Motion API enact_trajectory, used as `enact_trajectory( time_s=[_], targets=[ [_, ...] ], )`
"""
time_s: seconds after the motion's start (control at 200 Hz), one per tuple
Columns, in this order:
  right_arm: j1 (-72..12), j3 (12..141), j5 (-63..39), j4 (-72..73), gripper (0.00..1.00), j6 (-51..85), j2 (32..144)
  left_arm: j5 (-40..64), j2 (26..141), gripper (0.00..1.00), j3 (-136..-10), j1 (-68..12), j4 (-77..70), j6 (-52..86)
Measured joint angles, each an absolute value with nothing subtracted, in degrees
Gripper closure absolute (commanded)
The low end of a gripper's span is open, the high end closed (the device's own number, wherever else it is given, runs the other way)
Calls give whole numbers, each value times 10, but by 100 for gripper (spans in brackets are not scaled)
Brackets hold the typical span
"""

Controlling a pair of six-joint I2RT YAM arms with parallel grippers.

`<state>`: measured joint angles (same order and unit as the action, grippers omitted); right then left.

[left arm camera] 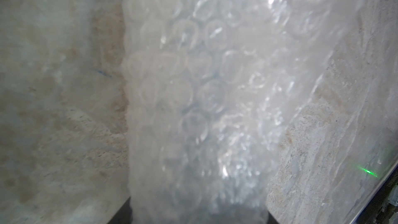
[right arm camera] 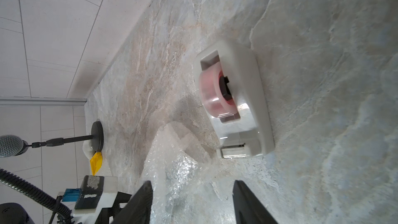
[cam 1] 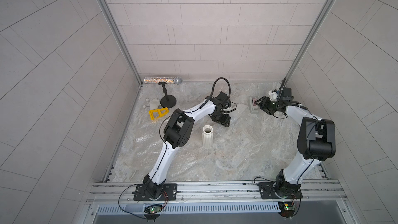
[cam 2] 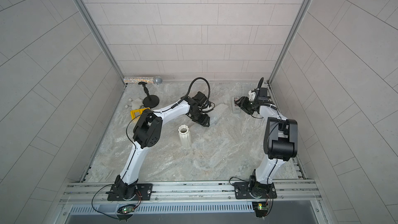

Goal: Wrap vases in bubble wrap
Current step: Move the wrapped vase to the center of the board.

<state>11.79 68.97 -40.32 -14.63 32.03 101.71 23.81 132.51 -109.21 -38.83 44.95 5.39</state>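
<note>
Left hand (cam 1: 224,122) points down at the marbled surface (cam 1: 237,158) in the middle of its far half. It is closed on a roll of clear bubble wrap (left arm camera: 193,95), which fills the gap from finger to finger in the left wrist view. A faint bluish tint shows through the bubbles, but what is inside cannot be made out.

In the far left corner a glittery silver microphone (cam 1: 163,80) lies along the wall. Just nearer stand a black round-based stand (cam 1: 168,101), a white paw-shaped piece (cam 1: 154,104) and a yellow plastic frame (cam 1: 158,114).

Right of these, a tall white ribbed ceramic vase with a scalloped rim (cam 1: 207,136) stands upright near the centre, unwrapped and apart from the left hand. Shiny flat wrap lies on the surface to its left.

Further right, at the far side, sits a white tape dispenser (right arm camera: 241,104) with a pinkish roll. A crumpled edge of wrap lies just beside it.

At the far right, the right hand (right arm camera: 193,201) hovers near the dispenser without touching it. Its dark fingers (right arm camera: 146,199) are spread wide and hold nothing.
</note>
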Motion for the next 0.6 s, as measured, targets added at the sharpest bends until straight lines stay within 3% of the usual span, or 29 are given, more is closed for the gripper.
enact_trajectory(
  time_s=[0.601],
  targets=[
    [121, 828, -416, -239, 46, 258, 1136, 238, 1325, 54, -1092, -383, 456, 42]
  ],
)
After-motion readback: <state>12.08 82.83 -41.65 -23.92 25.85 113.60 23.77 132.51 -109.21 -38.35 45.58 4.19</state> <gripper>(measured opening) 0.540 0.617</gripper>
